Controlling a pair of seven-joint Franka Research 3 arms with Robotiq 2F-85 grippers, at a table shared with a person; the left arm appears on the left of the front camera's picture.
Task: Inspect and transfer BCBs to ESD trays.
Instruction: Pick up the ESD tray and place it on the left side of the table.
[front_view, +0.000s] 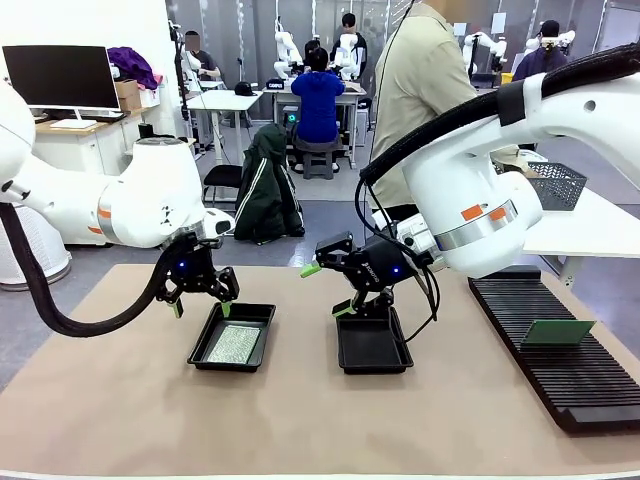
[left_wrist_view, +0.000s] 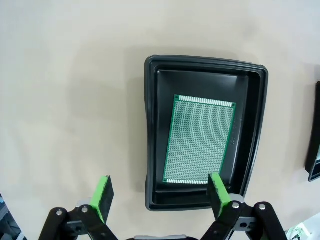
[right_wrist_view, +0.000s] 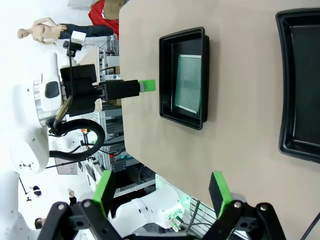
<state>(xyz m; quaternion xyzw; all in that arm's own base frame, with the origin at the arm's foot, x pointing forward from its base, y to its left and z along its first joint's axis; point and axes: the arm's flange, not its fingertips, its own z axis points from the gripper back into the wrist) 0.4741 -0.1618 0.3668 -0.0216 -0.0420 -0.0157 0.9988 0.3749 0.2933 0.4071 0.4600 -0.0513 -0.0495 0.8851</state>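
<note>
One BCB (front_view: 233, 343) lies flat in the left ESD tray (front_view: 203, 340). My left gripper (front_view: 200, 305) hangs open just above that tray's far left rim, nothing between its fingers. The left wrist view looks straight down on the board (left_wrist_view: 200, 140) in its tray (left_wrist_view: 150, 130), with the gripper (left_wrist_view: 160, 196) open over the near rim. The right ESD tray (front_view: 372, 350) holds nothing. Above its far edge my right gripper (front_view: 327, 290) is open and turned sideways. In the right wrist view, that gripper (right_wrist_view: 162, 192) is open, with the loaded tray (right_wrist_view: 167, 75) and the bare tray (right_wrist_view: 300, 85) beyond. A second BCB (front_view: 557, 332) leans in the rack.
A long black ribbed rack (front_view: 570, 375) lies along the table's right side. A grey mesh basket (front_view: 555, 185) sits on a white table behind it. A person in a beige jacket (front_view: 420, 90) stands at the far edge. The brown mat (front_view: 130, 410) in front is bare.
</note>
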